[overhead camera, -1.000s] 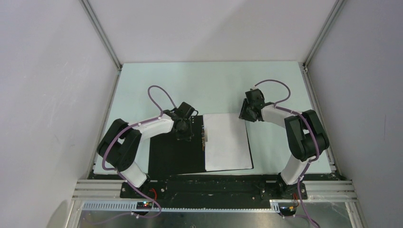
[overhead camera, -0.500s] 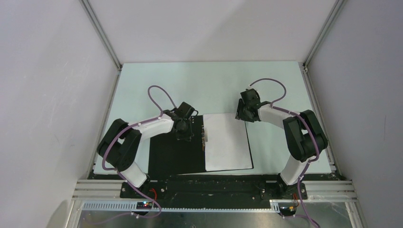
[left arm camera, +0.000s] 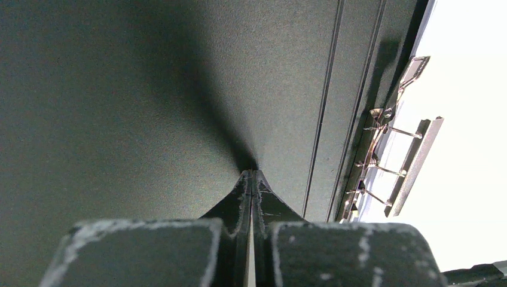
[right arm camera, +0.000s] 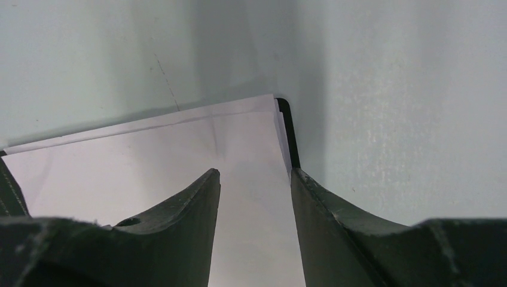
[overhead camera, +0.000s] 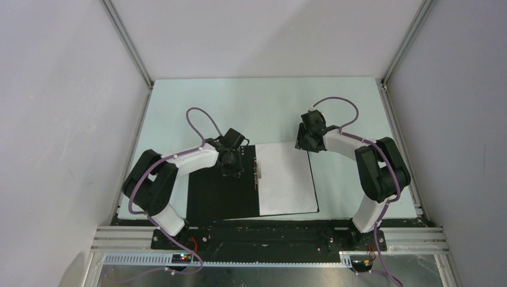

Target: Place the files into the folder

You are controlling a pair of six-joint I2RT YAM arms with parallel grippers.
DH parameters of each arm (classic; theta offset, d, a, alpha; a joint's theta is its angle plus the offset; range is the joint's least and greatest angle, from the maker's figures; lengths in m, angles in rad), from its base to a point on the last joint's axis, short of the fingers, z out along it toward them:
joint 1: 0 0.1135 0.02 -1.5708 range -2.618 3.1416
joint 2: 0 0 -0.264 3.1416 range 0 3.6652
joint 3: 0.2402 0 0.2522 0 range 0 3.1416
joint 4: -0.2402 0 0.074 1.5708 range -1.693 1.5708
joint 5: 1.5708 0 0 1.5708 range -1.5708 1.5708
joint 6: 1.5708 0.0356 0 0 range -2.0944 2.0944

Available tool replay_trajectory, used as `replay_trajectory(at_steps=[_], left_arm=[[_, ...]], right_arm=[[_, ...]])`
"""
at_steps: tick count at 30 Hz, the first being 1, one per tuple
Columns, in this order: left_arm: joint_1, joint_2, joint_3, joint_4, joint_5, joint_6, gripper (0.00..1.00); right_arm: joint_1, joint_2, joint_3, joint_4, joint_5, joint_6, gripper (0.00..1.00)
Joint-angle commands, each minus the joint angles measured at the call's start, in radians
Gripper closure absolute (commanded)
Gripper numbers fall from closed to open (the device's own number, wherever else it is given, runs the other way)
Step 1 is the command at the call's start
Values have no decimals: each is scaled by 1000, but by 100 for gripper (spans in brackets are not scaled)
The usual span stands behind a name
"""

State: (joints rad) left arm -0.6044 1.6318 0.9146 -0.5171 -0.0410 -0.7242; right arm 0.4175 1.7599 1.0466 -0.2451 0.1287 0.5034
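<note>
From above, the folder [overhead camera: 218, 197] lies open by the near edge of the table [overhead camera: 251, 107], in the middle. It is black inside. The files [overhead camera: 286, 179] are white and plain and cover its right half.

My left gripper [left arm camera: 252, 174] is closed tight with nothing in it, and its tip touches the black left half. Only its camera shows the shiny metal clip [left arm camera: 391, 161] up close.

My right gripper [right arm camera: 254, 173] is partly open and holds nothing, over the files' far right corner. Its camera shows the sheet edges not quite lined up, and a bit of black folder peeking out.
</note>
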Motion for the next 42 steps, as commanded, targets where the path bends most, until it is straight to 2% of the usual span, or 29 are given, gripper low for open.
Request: replay_trajectory(at_steps=[1,11,16,19,24,31,42], left_arm=[[8,29,-5,13,-24,26,100],[9,26,-3,15,-17,25,100],[10,18,-2,14,-17,19,100],[17,8,-4,16,-5,4,100],[40,-50,-23,18,9,-53,100],[91,-206,-142,30,-22,-194,100],[172,-281,-263,49,-57,-259,100]], right_arm=[[-6,7,34,-49,46,24,48],[1,-11,26,-47,42,17,43],[-20,-61,28,-87,67,23,30],[-6,-116,31,-139,92,17,28],[125,-181,51,-217,77,28,32],[348,-138,96,-237,62,113,43],[483,1,217,-250,77,149,49]])
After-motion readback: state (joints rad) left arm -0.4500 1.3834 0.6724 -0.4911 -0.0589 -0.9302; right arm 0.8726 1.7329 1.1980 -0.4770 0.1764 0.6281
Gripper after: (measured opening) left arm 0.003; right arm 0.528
